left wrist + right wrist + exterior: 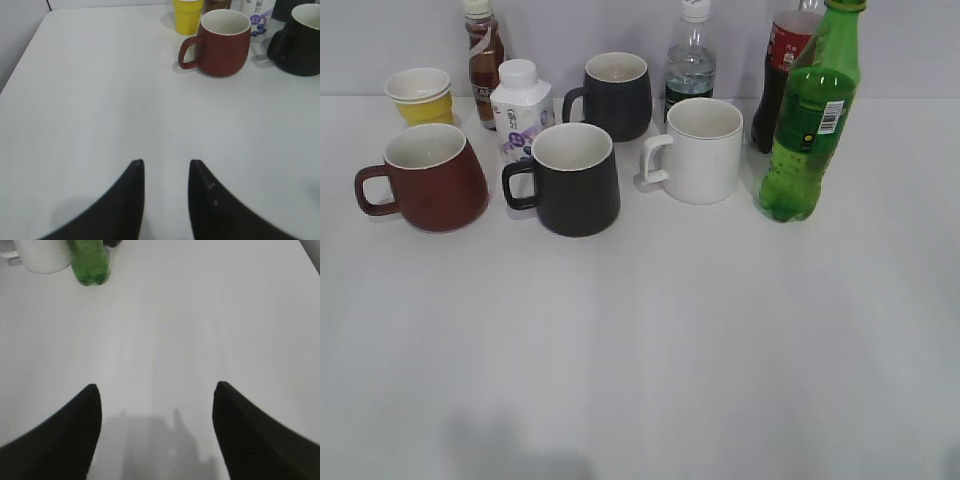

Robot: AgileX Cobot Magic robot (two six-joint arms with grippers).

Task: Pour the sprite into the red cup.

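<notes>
I see the sprite standing upright right of centre at the back, just beside the white mug and in front of a cola bottle. The red cup sits at far left, well apart from it, mouth up. Nothing is grasped yet, so I judge this the approach step. My right gripper is spread wide over bare table; my left gripper shows a narrower gap, empty. Next I'd reach right for the bottle. Its cap is cut off, so I cannot tell if it is open.
</notes>
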